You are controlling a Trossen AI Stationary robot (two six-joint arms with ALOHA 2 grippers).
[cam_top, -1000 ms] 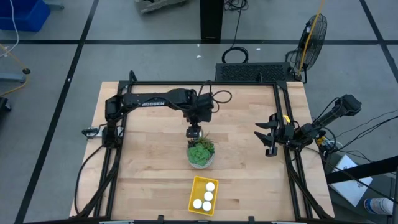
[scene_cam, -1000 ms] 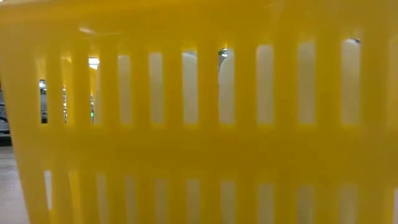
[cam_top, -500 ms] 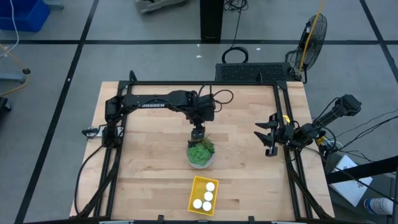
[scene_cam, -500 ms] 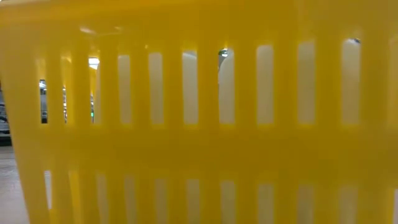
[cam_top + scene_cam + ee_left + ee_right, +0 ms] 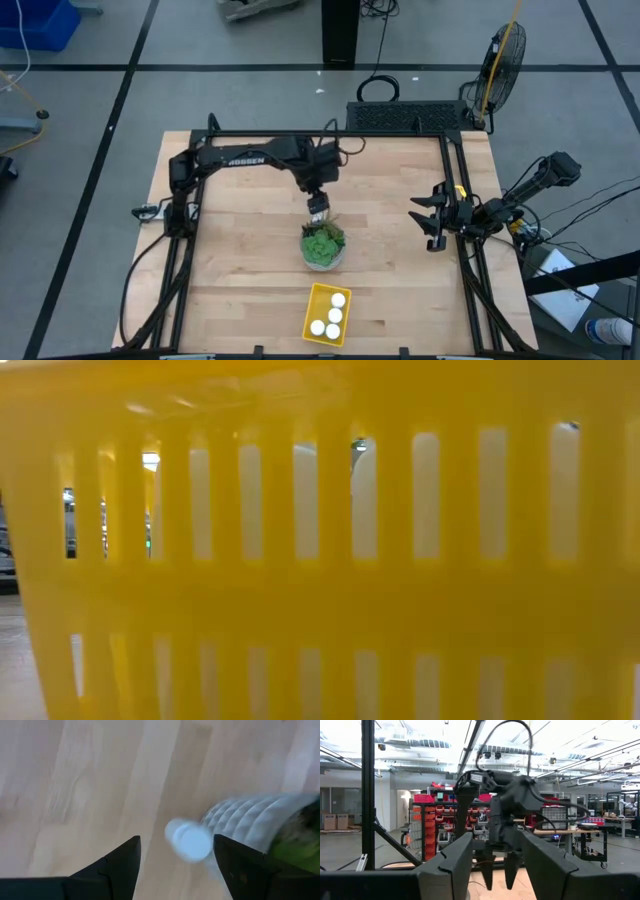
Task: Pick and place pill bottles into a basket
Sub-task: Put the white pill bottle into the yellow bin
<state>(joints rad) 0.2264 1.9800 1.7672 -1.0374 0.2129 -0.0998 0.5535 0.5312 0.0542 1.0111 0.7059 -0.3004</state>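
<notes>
Basket (image 5: 320, 610) wall across the whole low view (table hidden)

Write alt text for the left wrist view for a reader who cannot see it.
A small white pill bottle stands cap-up on the wooden table, seen from above between the left gripper's two open dark fingers. It stands against a white ribbed plant pot with green leaves.

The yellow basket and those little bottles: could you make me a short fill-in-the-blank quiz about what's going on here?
1. The basket holds ____ white bottles.
2. The fifth bottle stands beside the potted ____.
3. The ____ pincer hangs open above that bottle.
4. The right pincer waits at the table's ____ edge.

Missing words: four; plant; left; right
</notes>
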